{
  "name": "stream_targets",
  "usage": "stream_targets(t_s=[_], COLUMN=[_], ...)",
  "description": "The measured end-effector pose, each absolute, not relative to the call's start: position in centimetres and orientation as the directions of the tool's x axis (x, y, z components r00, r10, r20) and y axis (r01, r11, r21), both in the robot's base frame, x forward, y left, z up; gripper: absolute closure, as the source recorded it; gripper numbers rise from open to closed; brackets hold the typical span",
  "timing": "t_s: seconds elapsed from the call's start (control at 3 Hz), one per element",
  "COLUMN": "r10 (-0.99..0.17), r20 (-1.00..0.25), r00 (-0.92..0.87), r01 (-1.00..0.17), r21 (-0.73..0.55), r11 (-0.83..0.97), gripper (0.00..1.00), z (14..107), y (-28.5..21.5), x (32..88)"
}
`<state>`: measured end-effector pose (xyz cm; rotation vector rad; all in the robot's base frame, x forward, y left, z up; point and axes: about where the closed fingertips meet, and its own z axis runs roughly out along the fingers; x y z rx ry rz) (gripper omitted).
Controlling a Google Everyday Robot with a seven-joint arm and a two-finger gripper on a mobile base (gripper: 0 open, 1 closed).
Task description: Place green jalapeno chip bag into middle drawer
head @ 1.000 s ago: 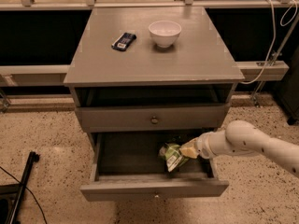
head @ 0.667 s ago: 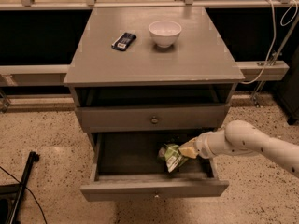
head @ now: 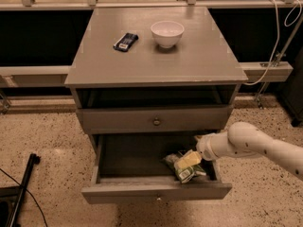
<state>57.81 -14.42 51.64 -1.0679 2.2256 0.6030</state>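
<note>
**Chip bag down in the open drawer, gripper on top of it**

On the floor far left, off the table's left edge: a black stand [head: 29, 167], only partly in view.

On the grey table [head: 156, 65], left of centre and toward the back edge: a small dark wrapper [head: 125, 41], lying at a slant. Just right of it, near the middle of the back edge: a white bowl [head: 167, 33], upright.

Under the front edge: a shut upper drawer front [head: 118, 121] with a centred brass knob [head: 156, 122]. Below that, pulled out past the front edge: the middle drawer [head: 142, 191], dark inside.

In the drawer's right half, below the table's front right corner: the green jalapeno chip bag [head: 183, 174], crumpled, long axis diagonal, running from the back left toward the drawer's front right corner.

Right over the bag and touching it from above: the gripper [head: 188, 161], reaching in from the right on a white arm [head: 255, 145]. Grip state: open.

Off the back right corner: a pale cable [head: 278, 32] hanging down.
</note>
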Motion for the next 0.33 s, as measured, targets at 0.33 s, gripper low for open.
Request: stream_targets(t_s=[0.33], r10=[-0.538], r20=[-0.677], r00=[-0.503], r01=[-0.806], r21=[0.142], r11=[0.575], gripper=[0.00], z=[51.64], y=[-14.42], x=[57.81])
